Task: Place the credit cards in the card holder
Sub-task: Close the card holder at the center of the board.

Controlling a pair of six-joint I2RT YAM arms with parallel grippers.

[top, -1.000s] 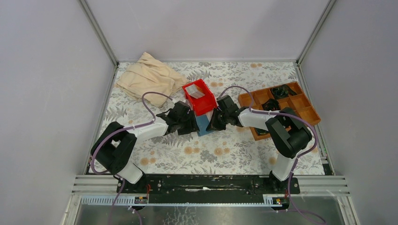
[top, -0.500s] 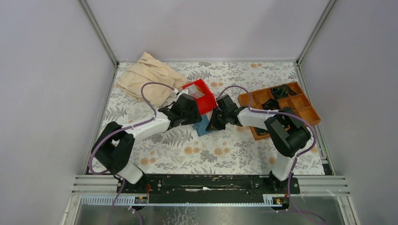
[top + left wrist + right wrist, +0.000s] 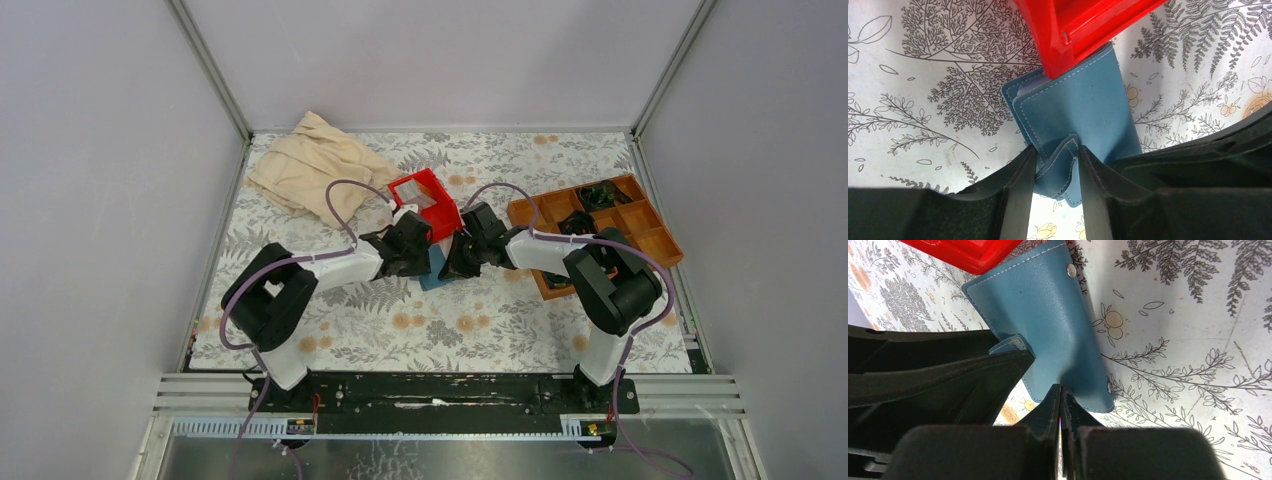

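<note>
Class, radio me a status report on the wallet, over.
Left gripper pinches flap of card holder. Right gripper shut on its edge. Red bin overlaps far end.

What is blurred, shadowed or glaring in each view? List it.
Top external: evenly lit, sharp, no glare. Left wrist: card holder crisp, left tool dark and soft-edged. Right wrist: card holder crisp with mild sheen, right tool blurred, soft shadow on the tablecloth.

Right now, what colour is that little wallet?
The card holder is teal-blue with pale stitching; clearest from right wrist.
</note>
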